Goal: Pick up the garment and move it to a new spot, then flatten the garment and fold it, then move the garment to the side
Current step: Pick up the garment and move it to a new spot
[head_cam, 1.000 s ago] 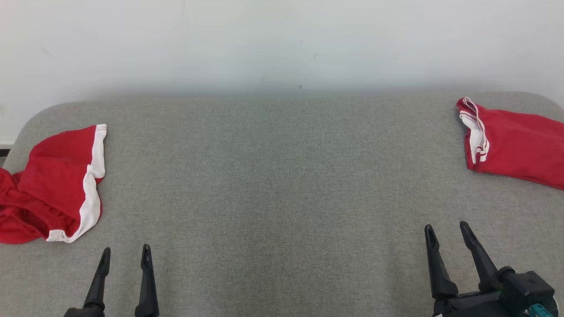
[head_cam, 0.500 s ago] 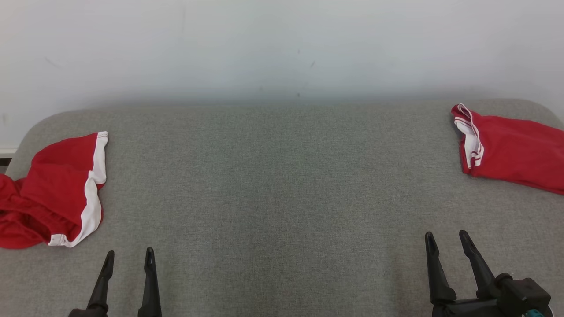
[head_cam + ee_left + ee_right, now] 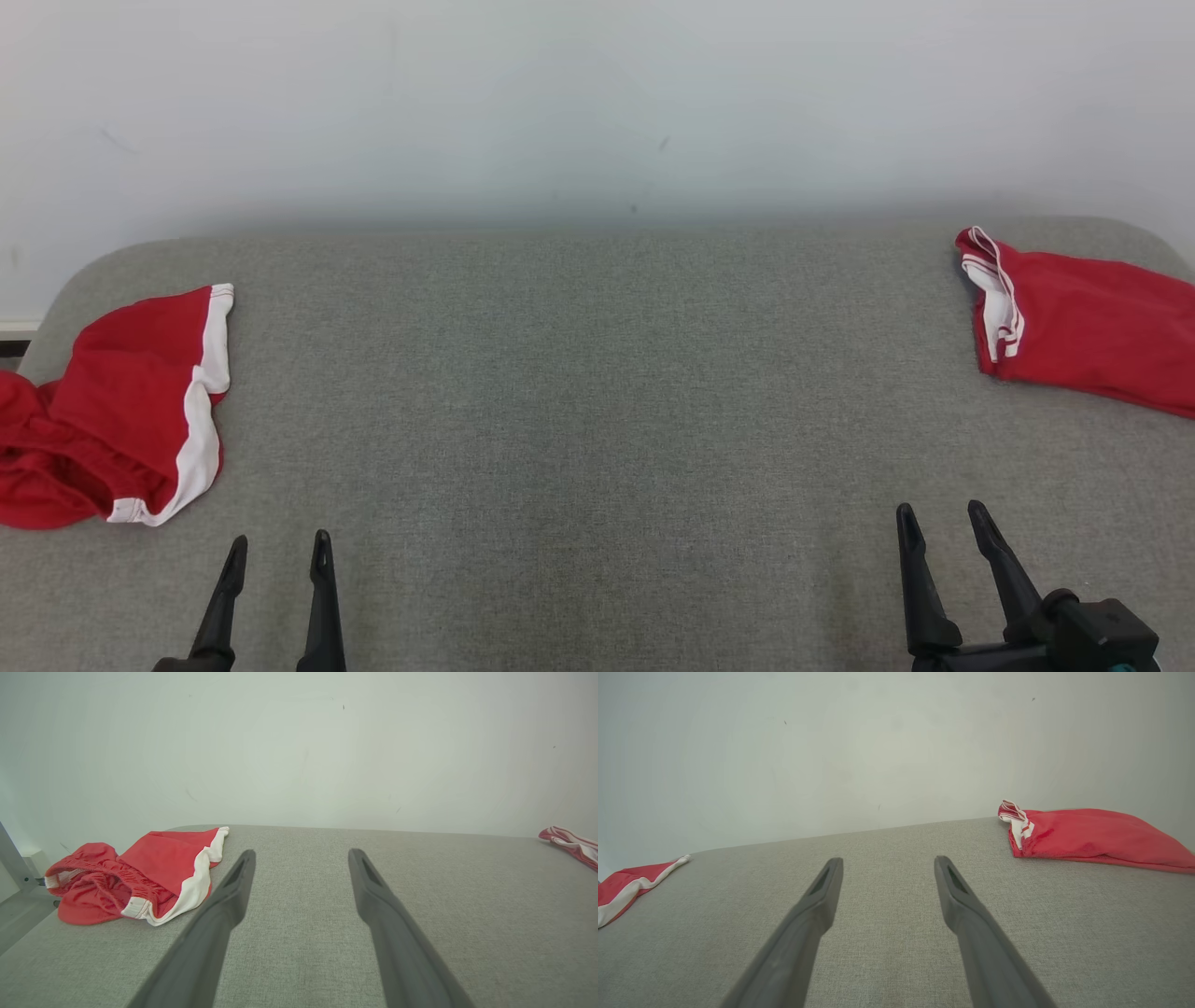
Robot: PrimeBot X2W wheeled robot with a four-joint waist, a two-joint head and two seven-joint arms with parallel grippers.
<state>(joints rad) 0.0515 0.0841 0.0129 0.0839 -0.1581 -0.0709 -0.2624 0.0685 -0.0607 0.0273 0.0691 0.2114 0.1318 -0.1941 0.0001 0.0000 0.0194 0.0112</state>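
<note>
Left pincer (image 3: pixel 281 539): wide apart and holding nothing, low at the near edge, near the heap but not touching it.
Right pincer (image 3: pixel 939 509): equally wide, empty, well apart from either cloth.
Crumpled red garment (image 3: pixel 121 401): lay bunched at the left end of the grey surface (image 3: pixel 597 392); probably the piece to lift next.
Folded red garment (image 3: pixel 1092 327): sat flat at the right end, seemingly set aside.
Middle ground: between both cloths, the likely spot for flattening.
</note>
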